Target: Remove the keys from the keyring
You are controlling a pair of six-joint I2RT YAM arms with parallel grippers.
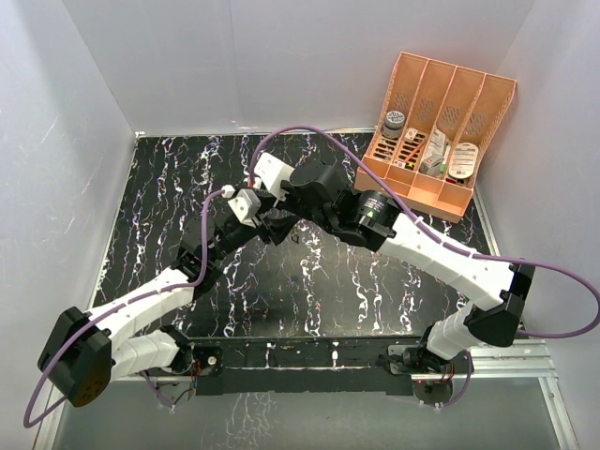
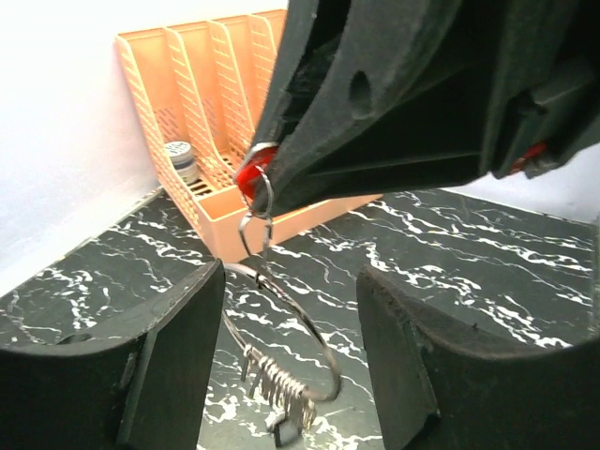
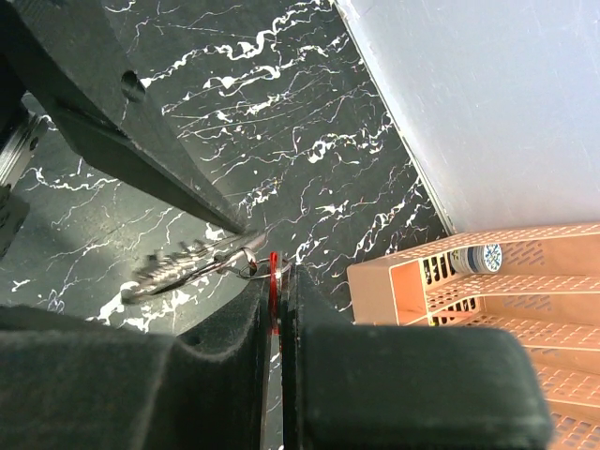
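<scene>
Right tool point(image 3: 278, 279) pinches the red-headed key point(image 2: 249, 176), keyring point(image 2: 315, 324) dangling below.

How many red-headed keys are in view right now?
1: the red-headed key is pinched in the right gripper, above the hanging keyring. The bunched keys below look grey; some may be hidden.

In the right wrist view, the keys point(image 3: 178, 267) are blurred and cannot be counted. The red-headed key point(image 3: 274, 277) is shown only as a thin sliver, the rest being covered by the right fingers point(image 3: 225, 314) pressed upon it. In the left wrist view, the keyring point(image 2: 319, 328) is partly hidden behind the left fingers point(image 2: 178, 347), which are cut off by the bottom edge. In the top view, ring and keys are concealed beneath the arms point(image 1: 309, 202).
</scene>
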